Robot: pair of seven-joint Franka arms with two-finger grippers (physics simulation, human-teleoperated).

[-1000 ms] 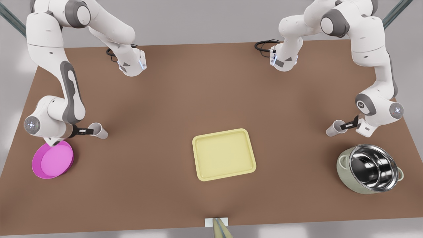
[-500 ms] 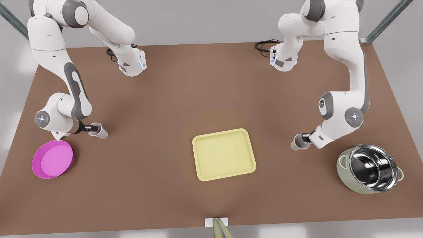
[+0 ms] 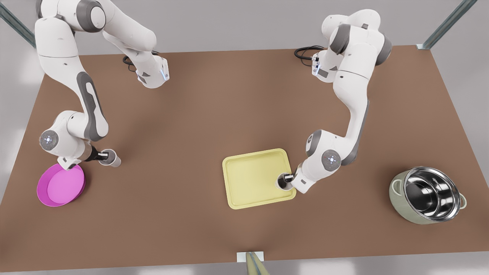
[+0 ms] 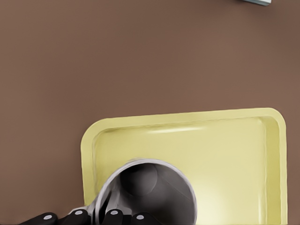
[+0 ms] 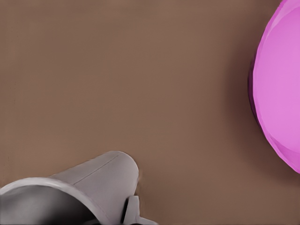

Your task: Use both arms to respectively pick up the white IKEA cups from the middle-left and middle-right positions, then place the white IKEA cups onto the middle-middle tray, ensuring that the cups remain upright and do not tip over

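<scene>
Front view, left gripper [image 3: 287, 178] fingers gripping cup [image 3: 283, 181] over tray [image 3: 244, 179], right gripper [image 3: 102, 156] clasping other cup [image 3: 110, 158].

On the front view's right I have the left pincer [image 3: 287, 178] clamped on a white cup [image 3: 283, 181] over the yellow tray [image 3: 252, 179], near its right edge. On the front view's left, my right pincer [image 3: 102, 155] grips the other cup [image 3: 109, 158] above the brown tabletop [image 3: 214, 110], just beside the pink bowl [image 3: 60, 185]. A steel pot [image 3: 428, 194] sits far right.

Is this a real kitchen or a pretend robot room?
Probably a simulated robot test table, not a kitchen: two robot arms mounted on a bare brown table, with a yellow tray and a pot.
</scene>
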